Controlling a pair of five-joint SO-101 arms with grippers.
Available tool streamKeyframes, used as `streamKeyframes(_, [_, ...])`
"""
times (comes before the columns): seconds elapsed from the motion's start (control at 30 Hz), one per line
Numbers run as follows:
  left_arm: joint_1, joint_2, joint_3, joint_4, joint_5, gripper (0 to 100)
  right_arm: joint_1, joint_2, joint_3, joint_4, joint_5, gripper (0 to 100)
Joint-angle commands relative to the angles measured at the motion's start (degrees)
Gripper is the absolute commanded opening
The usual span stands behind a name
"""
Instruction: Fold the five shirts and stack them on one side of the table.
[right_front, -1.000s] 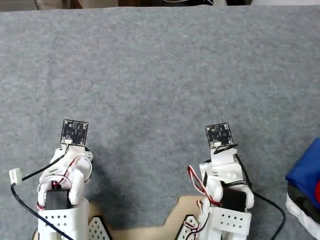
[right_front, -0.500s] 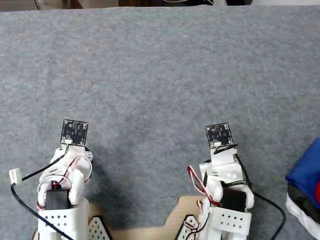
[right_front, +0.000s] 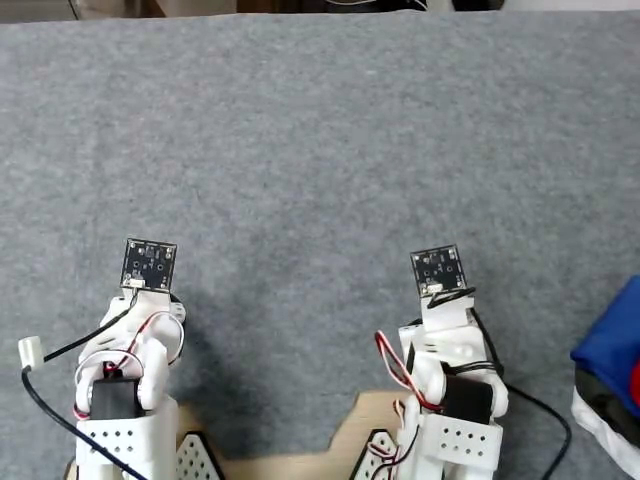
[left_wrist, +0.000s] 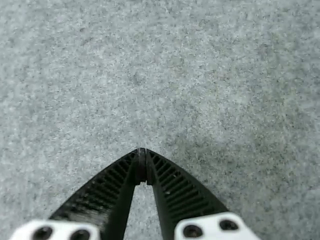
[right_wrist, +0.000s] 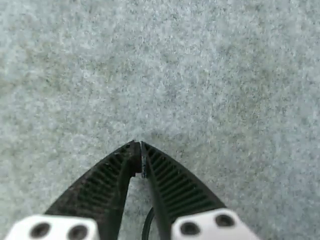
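Pinching nothing, left tool (left_wrist: 141, 152) and right tool (right_wrist: 137, 145) sit closed over grey mat (right_front: 320, 120), shirts (right_front: 610, 370) heaped at its edge.

Rough carpet-like table cover (right_front: 320, 120), matt ribbed blk plastic left pincer (left_wrist: 141, 156), cloth shirts (right_front: 608, 352)
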Motion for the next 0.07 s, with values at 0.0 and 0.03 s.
streamKeyframes(0.0, [0.62, -0.13, 0.62, 0.35, -0.26, 2, -0.57, -2.59, -0.04, 0.35, -0.09, 0.6])
streamKeyframes(0.03, [0.62, -0.13, 0.62, 0.35, -0.26, 2, -0.57, -2.59, -0.04, 0.35, -0.09, 0.6])
